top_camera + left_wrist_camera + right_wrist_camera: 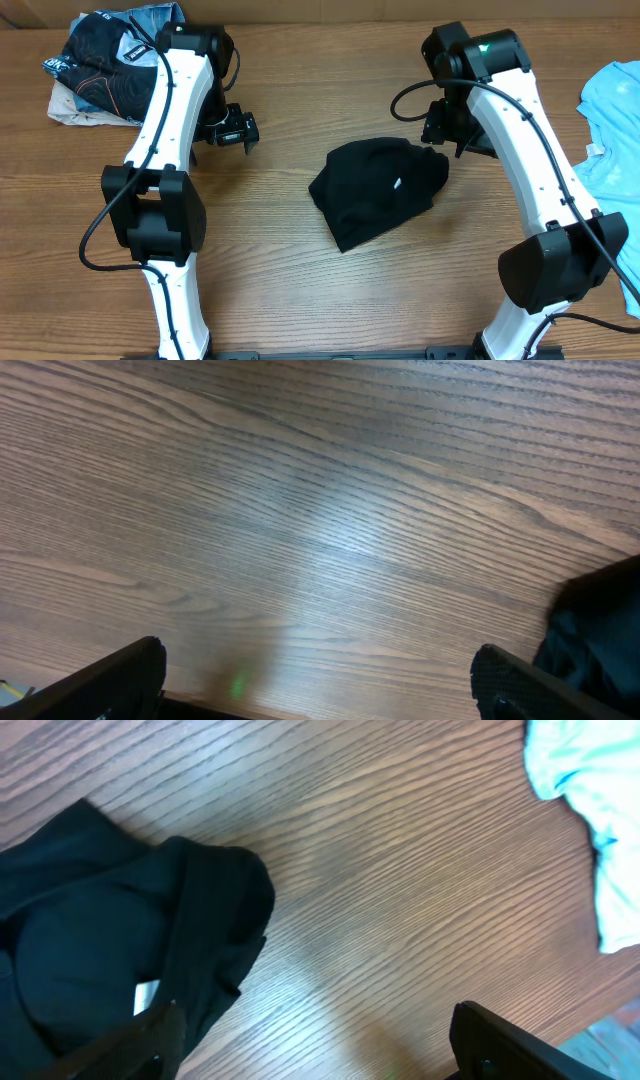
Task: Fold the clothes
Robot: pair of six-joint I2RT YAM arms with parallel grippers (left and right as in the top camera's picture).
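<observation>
- Mid-table: black shirt [378, 190] bunched, white label [397, 183] up
- left gripper [318, 670] spread wide, empty
- right gripper [315, 1025] jaws apart, gripping nothing (one finger blurred over shirt edge)
- light blue T-shirt [612, 120] cut off at frame edge

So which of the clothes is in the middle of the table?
The black shirt, a small bundle with a white label showing. The light blue T-shirt lies at the right edge, the patterned pile in the far left corner.

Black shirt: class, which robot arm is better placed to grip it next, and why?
Probably right. The right gripper hovers open at the black shirt, right by its edge. The left gripper, also open, is over bare table, farther away.
</observation>
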